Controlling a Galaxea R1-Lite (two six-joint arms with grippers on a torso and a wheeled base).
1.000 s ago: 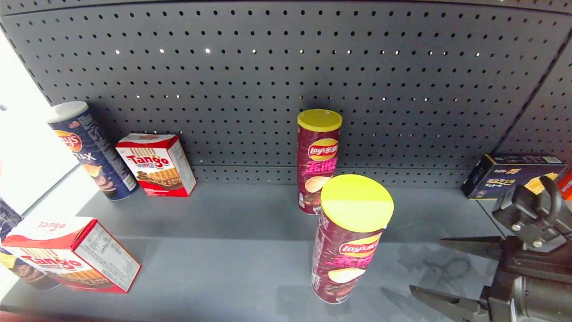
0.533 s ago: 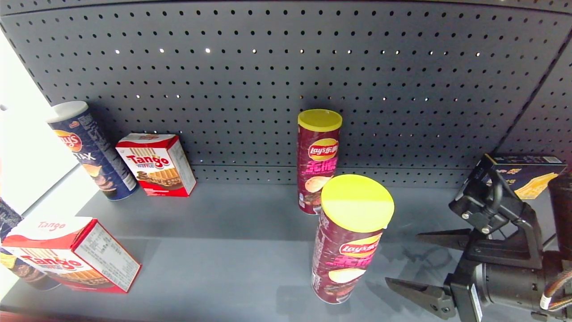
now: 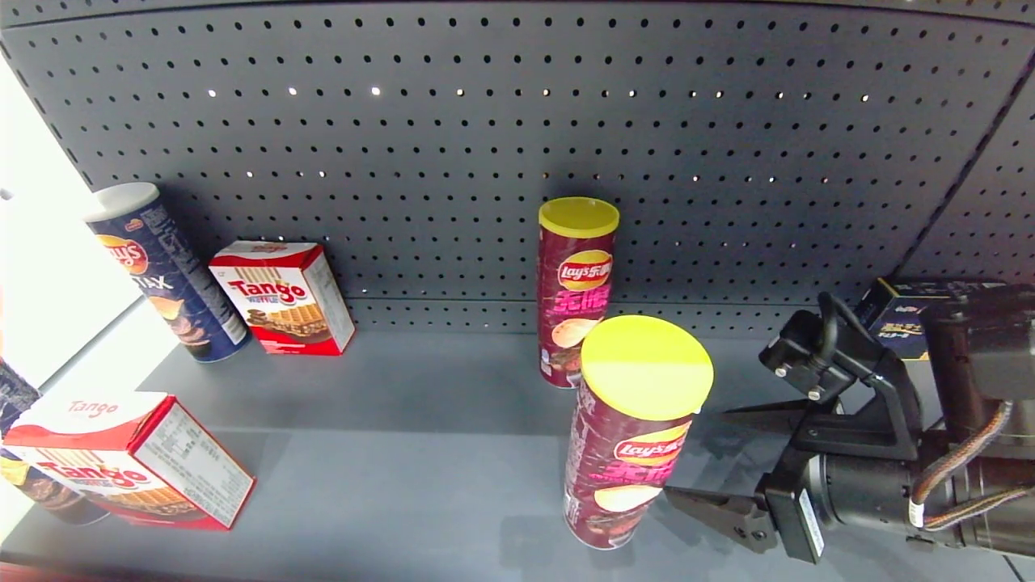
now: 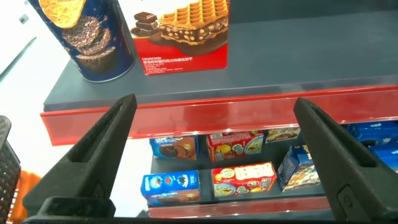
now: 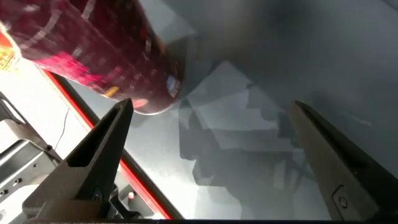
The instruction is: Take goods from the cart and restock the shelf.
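Two maroon chips cans with yellow lids stand upright on the grey shelf [image 3: 404,420]. One can [image 3: 576,283] is near the back wall; the other can [image 3: 631,436] stands nearer the front edge. My right gripper [image 3: 694,454] is open just right of the front can, its fingertips level with the can's lower half and nothing between them. In the right wrist view the same can [image 5: 93,50] lies beside one finger of the open right gripper [image 5: 210,107]. My left gripper [image 4: 214,102] is open and empty, facing the shelf's red front edge [image 4: 217,115].
A blue chips can [image 3: 166,271] and a red wafer box [image 3: 283,295] stand at the back left. Another wafer box [image 3: 129,461] lies at the front left. A dark box [image 3: 897,315] sits at the far right. The pegboard wall [image 3: 517,121] closes the back. Lower shelves hold several boxes [image 4: 242,177].
My right gripper has moved left along the shelf toward the front can, staying open. The cans and boxes have not moved.
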